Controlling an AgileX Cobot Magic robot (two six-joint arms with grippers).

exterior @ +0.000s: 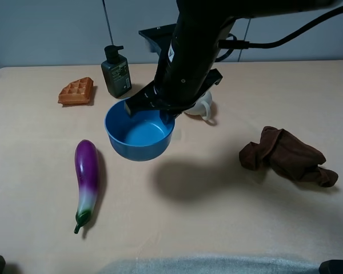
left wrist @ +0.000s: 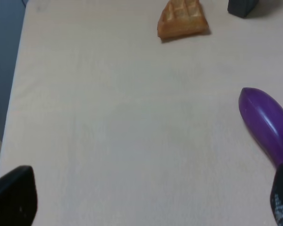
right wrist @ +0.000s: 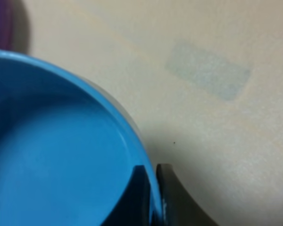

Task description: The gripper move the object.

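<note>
The bright-blue bowl (exterior: 140, 134) is held above the table's middle left. My right gripper (exterior: 169, 116), a black claw on a thick glossy arm reaching in from the back, is shut on the bowl's right rim. In the right wrist view one finger lies inside the bowl (right wrist: 52, 155) and the other outside, with the gripper (right wrist: 153, 181) pinching the thin blue wall. My left gripper (left wrist: 148, 197) stands open over bare table, its two black fingertips (left wrist: 14, 195) far apart and holding nothing.
A white mug (exterior: 201, 105) stands just behind the bowl, partly hidden by the arm. A purple eggplant (exterior: 86, 177) (left wrist: 266, 125) lies left of the bowl. A waffle (exterior: 76, 91) (left wrist: 183, 20) and dark bottle (exterior: 116, 71) are at the back left. A brown cloth (exterior: 287, 155) lies right.
</note>
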